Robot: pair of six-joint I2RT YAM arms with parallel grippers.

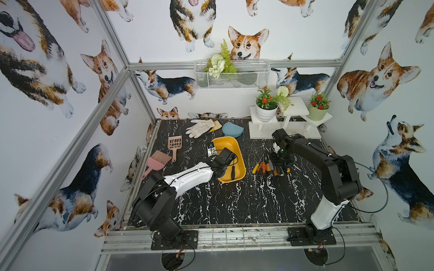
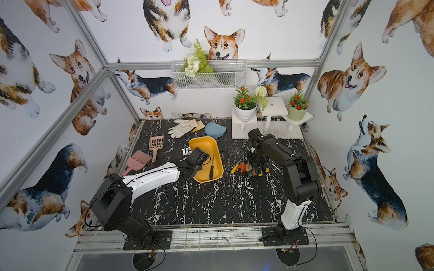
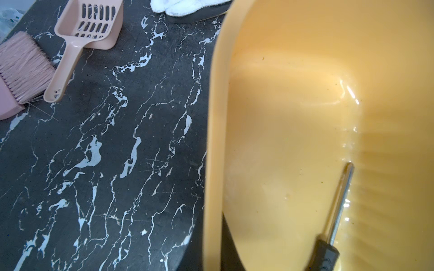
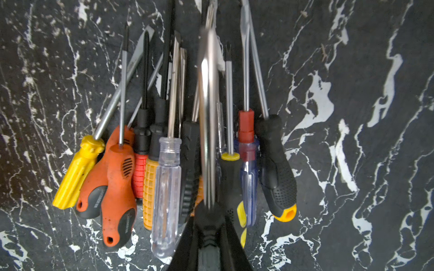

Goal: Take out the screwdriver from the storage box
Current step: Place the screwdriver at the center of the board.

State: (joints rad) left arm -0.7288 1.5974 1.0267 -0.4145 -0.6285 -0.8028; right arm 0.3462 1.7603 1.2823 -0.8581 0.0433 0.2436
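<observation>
The mustard-yellow storage box (image 1: 225, 145) (image 2: 204, 145) stands mid-table. A black-handled screwdriver (image 1: 233, 172) (image 2: 211, 169) (image 3: 340, 201) lies inside it along the right wall. My left gripper (image 1: 214, 153) (image 3: 212, 258) is shut on the box's left wall, and the rim runs between its dark fingers (image 3: 231, 248). To the right, several screwdrivers (image 1: 267, 167) (image 4: 164, 176) lie side by side on the table. My right gripper (image 1: 279, 162) (image 4: 209, 237) hangs low over them, closed on the black handle of another screwdriver (image 4: 207, 117). Its steel shaft looks blurred, while the pile is sharp.
A white glove (image 1: 199, 127) and a blue pouch (image 1: 232, 129) lie behind the box. A slotted scoop (image 1: 175, 143) and a pink brush (image 1: 157, 162) lie to its left. A white stand (image 1: 284, 131) with potted plants fills the back right corner. A wire basket (image 1: 232, 77) hangs on the back wall.
</observation>
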